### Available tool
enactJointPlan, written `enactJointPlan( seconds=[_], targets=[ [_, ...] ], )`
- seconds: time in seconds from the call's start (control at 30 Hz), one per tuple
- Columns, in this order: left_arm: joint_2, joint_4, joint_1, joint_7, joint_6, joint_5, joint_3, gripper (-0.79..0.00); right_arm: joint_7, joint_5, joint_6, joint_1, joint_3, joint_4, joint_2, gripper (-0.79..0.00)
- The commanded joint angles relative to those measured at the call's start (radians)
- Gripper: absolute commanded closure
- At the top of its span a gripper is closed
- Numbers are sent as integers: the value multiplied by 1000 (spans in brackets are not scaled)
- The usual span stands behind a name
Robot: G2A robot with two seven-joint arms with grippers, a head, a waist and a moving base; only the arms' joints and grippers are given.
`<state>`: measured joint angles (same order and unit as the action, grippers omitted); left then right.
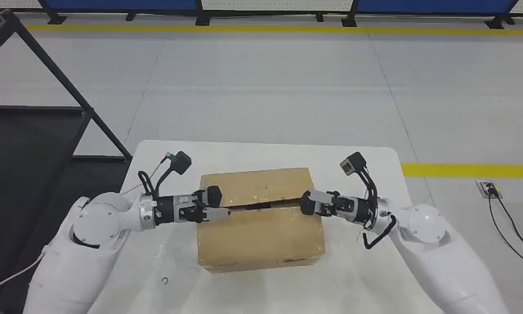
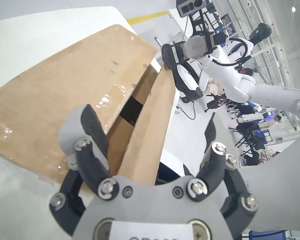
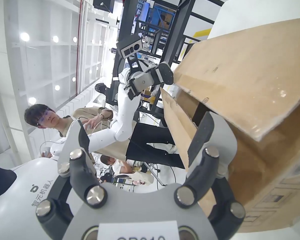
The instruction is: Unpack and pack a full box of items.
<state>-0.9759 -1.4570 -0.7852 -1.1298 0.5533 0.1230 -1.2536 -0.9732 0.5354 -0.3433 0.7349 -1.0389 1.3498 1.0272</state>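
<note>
Cardboard box [image 1: 260, 220] on white table [image 1: 359, 163], midway between left and right edges. Top flaps almost shut, dark slit [image 1: 263, 204] between them. Left gripper [image 1: 216, 206] at slit's left end: jaws apart, raised edge of near flap [image 1: 270, 240] between fingers. Right gripper [image 1: 307, 203] at slit's right end: jaws apart, straddling same flap's end. Contact with cardboard unclear.
</note>
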Motion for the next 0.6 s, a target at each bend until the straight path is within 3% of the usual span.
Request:
enactJointPlan(
  seconds=[0.0, 0.3, 0.57],
  targets=[
    [1, 0, 1, -2, -2, -1, 1, -785, -4, -5, 18, -19, 15, -23, 6, -785],
    [12, 6, -3, 10, -2, 15, -24, -785, -17, -19, 67, -71, 52, -111, 28, -785],
    [29, 21, -51, 169, -33, 58, -156, -785, -46, -7, 126, -95, 71, -164, 42, -785]
  ],
)
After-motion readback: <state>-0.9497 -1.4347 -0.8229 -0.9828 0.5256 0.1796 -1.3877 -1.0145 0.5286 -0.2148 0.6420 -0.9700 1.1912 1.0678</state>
